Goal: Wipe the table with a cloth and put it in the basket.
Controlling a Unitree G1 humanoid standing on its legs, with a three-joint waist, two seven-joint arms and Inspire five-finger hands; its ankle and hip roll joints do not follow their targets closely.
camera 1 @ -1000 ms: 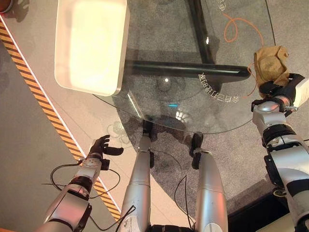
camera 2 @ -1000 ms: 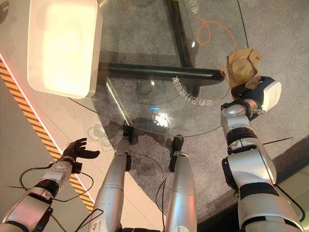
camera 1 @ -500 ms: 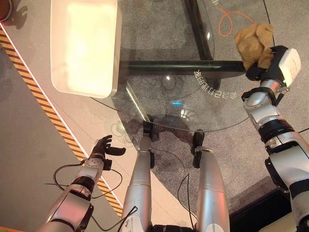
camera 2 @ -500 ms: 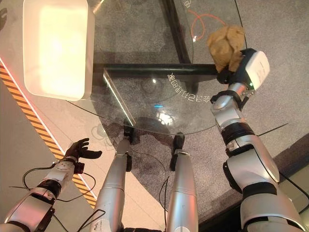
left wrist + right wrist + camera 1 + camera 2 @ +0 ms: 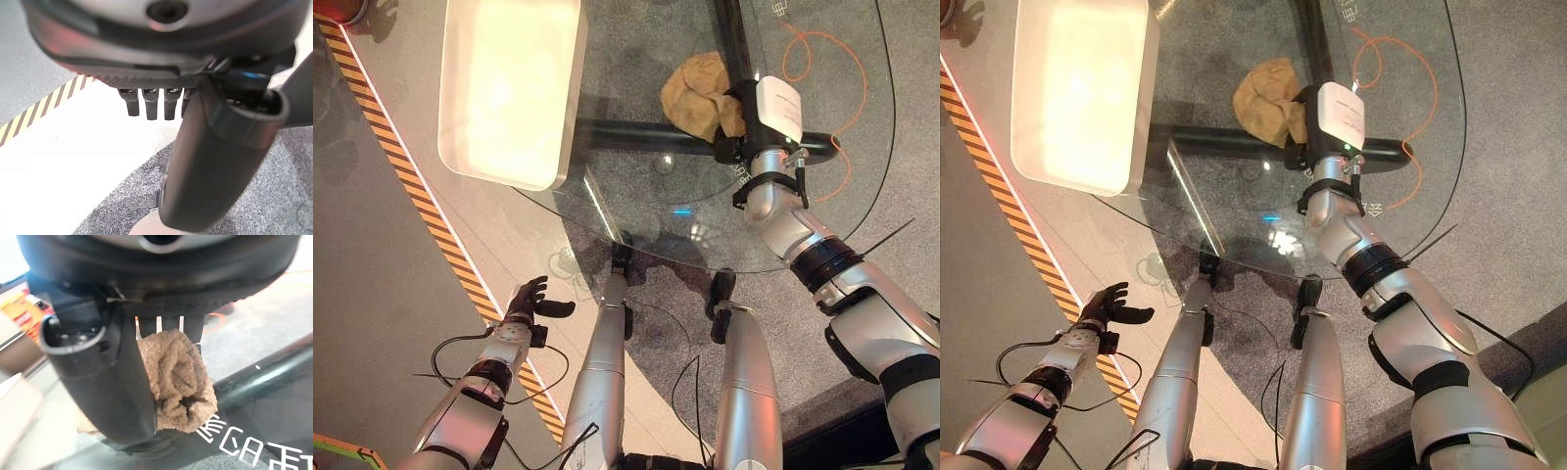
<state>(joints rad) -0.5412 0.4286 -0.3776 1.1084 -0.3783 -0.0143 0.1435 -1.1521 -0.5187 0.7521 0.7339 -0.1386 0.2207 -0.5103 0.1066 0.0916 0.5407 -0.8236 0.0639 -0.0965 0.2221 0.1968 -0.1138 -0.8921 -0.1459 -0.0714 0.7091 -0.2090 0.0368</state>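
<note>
A crumpled tan cloth [image 5: 697, 90] is held over the middle of the round glass table [image 5: 646, 211]. My right hand [image 5: 736, 106] is shut on it, reaching in from the right. The right wrist view shows the cloth [image 5: 178, 382] bunched between the thumb [image 5: 112, 382] and the fingers. A white rectangular basket [image 5: 509, 88] stands on the table's left side, a short way left of the cloth. My left hand [image 5: 530, 304] hangs low at the lower left, beside the table, open and holding nothing; its fingers [image 5: 146, 103] show relaxed in the left wrist view.
Through the glass I see the table's black frame bars [image 5: 636, 137] and an orange cable [image 5: 822, 59] on the grey carpet. A yellow-and-black striped tape line [image 5: 411, 196] runs across the floor to the left of the table.
My right hand has carried the cloth leftward from the table's right edge to its middle, closer to the basket. The left hand has stayed put; the camera has shifted slightly.
</note>
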